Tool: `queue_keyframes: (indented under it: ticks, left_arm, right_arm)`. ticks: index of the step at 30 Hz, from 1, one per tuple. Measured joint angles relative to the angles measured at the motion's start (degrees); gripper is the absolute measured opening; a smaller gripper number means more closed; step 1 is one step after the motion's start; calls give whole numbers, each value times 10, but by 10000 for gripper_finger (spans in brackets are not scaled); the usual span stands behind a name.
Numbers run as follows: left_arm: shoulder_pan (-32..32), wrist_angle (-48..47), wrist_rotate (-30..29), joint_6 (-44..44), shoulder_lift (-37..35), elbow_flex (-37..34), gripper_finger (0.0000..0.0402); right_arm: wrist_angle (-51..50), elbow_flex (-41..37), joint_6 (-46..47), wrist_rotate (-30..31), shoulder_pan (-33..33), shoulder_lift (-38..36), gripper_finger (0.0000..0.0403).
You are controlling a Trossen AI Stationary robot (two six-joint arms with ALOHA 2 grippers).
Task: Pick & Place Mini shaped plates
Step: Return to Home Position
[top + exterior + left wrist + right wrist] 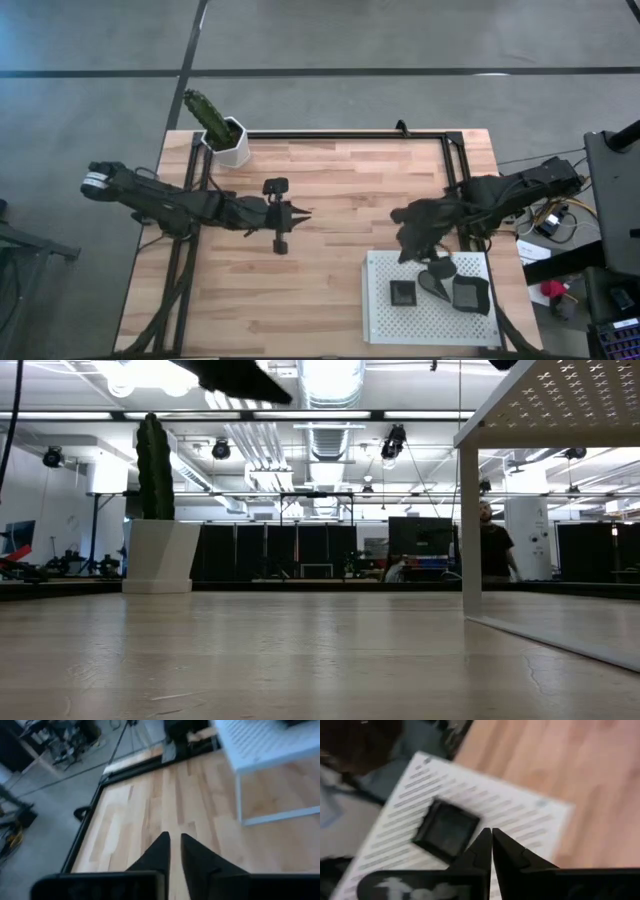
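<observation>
Right tool (491, 832) hangs over the far left part of the white perforated shelf (385, 325), fingers pressed tip to tip with nothing between them. It is empty, and that suits an arm that, by my reading, is done placing. Left tool (174, 837) hovers above the middle of the counter (340, 170), well apart from the shelf. Its fingers are drawn in to a thin sliver of a gap and it grips nothing either. It points right toward the shelf, a waiting pose as I judge it.

On to the counter: pale wood, and no plate shows on the boards themselves. The shelf stands on thin white legs at the near right corner, within the right arm's reach, which is likely why that arm does the stacking. The cactus pot (230, 140) sits at the far left corner, out of both arms' way.

Now the plates, all on the shelf's far half: a square stack (470, 294) to the right, the teardrop plates (435, 280) in the middle, and a smaller square plate (402, 292) to the left. Like sits with like, so the sorting looks complete. From above I cannot count how many lie in each pile.

As for writing, there are pale marks on the right wrist housing, too blurred to read, and no brand or label shows anywhere else.
</observation>
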Motion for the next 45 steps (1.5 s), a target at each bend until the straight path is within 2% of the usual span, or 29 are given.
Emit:
queue_keyframes:
  ticks: [2, 4, 12, 15, 23, 29, 45]
  left_arm:
    - [0, -10, 24, 4, -16, 3, 18]
    - [0, -20, 37, 4, -38, 3, 6]
    - [1, -34, 59, 9, -162, -42, 1]
    - [1, -33, 84, 12, -220, -70, 0]
    - [1, -31, 91, 18, -363, -137, 0]
    - [1, -31, 94, 19, -453, -186, 0]
    - [2, -31, 92, 6, -682, -291, 0]
  right_arm:
    - [15, -2, -19, 40, 0, -24, 9]
    - [36, -7, -36, 68, 0, -53, 9]
    - [125, -56, -76, 101, 0, -158, 8]
    - [145, -91, -71, 120, 0, -201, 8]
    - [219, -200, -55, 127, 0, -341, 8]
    - [233, -260, -44, 182, 0, -440, 8]
    - [238, -354, -47, 185, 0, -694, 8]
